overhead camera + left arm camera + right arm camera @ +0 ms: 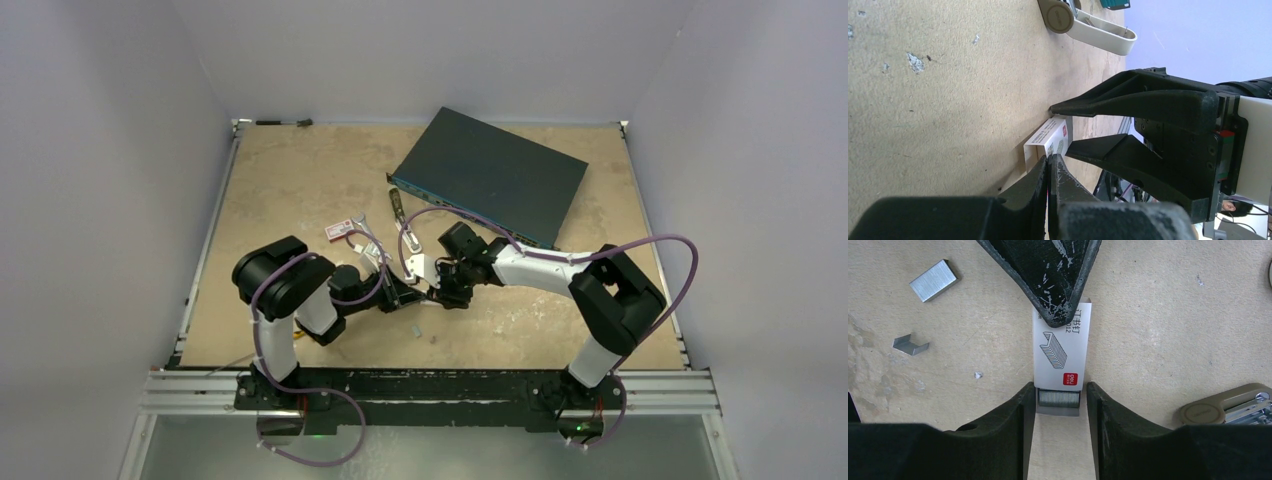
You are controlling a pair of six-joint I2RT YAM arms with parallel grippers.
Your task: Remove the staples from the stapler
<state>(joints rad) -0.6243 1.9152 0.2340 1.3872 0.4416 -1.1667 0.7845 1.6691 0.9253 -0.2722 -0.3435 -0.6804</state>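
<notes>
The left claw (1049, 161) is shut tight, its tip touching one short end of the staple box (1060, 347). The right claw (1060, 390) straddles the box's open end, a finger close along each long side; it does not squeeze yet. On the bench (1173, 315), two loose staple strips (934, 280) lie to one side of the box and the stapler (1204, 413) lies apart on the other side.

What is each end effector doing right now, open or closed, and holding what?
Left end effector: closed, holding nothing, tip touching the staple box.
Right end effector: partly open and closing, fingers on both sides of the staple box, not yet gripping it.
</notes>
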